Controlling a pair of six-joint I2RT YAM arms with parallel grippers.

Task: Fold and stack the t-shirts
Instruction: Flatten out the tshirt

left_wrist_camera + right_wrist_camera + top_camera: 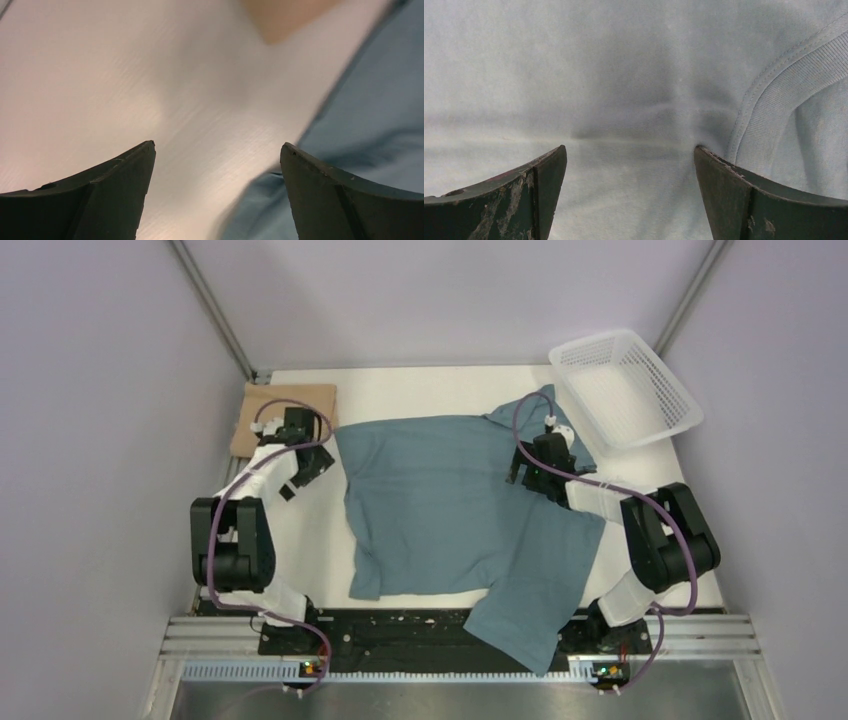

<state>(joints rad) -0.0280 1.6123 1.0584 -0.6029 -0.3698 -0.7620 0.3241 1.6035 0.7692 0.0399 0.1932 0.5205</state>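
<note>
Teal-blue t-shirt (pixel 440 500) flat on table (pixel 420 390), ribbed collar (pixel 794 75) beside right gripper (pixel 630 148)

Overhead view's evenly lit, soft and kinda flat, with only faint shadows on the white tabletop (pixel 420 390). Left wrist cam is streaky with blur: the table glows warm and the teal-blue cloth t-shirt (pixel 285 17) is mush. Right wrist cam is sharp on the dusty teal-blue cloth t-shirt (pixel 624 60), with a dim shadow patch mid-frame.

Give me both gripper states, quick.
Left gripper: open, empty, over the table at the edge of the blue shirt.
Right gripper: open, empty, over the blue shirt near its collar.
</note>
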